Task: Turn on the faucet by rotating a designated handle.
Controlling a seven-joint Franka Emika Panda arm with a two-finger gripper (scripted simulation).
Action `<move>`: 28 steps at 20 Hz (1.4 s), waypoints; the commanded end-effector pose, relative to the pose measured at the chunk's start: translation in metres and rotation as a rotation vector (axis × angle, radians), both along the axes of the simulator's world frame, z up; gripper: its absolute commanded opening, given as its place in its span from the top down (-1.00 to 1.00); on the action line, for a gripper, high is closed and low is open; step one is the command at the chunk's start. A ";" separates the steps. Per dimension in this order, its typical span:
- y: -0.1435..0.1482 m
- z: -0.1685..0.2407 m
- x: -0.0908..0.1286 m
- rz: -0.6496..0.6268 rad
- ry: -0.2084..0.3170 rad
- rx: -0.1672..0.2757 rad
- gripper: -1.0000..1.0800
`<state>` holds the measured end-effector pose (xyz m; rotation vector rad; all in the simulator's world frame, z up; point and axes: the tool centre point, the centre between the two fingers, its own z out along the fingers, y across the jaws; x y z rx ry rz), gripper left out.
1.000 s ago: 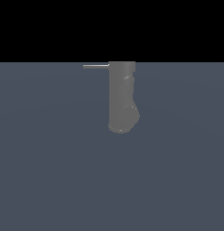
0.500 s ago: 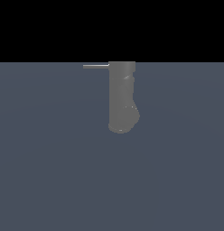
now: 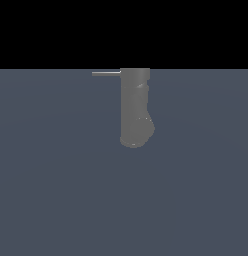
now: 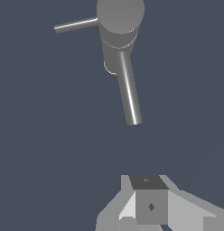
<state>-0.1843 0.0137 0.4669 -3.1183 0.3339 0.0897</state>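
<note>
One faucet [image 3: 134,107], one handle [image 3: 106,73] — one pincer [image 4: 150,205]

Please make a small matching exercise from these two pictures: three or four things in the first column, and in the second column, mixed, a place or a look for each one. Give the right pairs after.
Column 1
1. faucet
2. handle
3. spout
4. gripper

Column 2
A. thin rod pointing to the exterior view's left from the column's top
B. white and grey, seen only in the wrist view, touching nothing
C. thick matte grey column with a rounded end
D. shiny, thicker tube seen only in the wrist view

Pairs: 1-C, 2-A, 3-D, 4-B
</note>
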 end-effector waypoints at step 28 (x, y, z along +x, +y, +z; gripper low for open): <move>0.037 -0.094 0.185 -0.808 0.058 0.056 1.00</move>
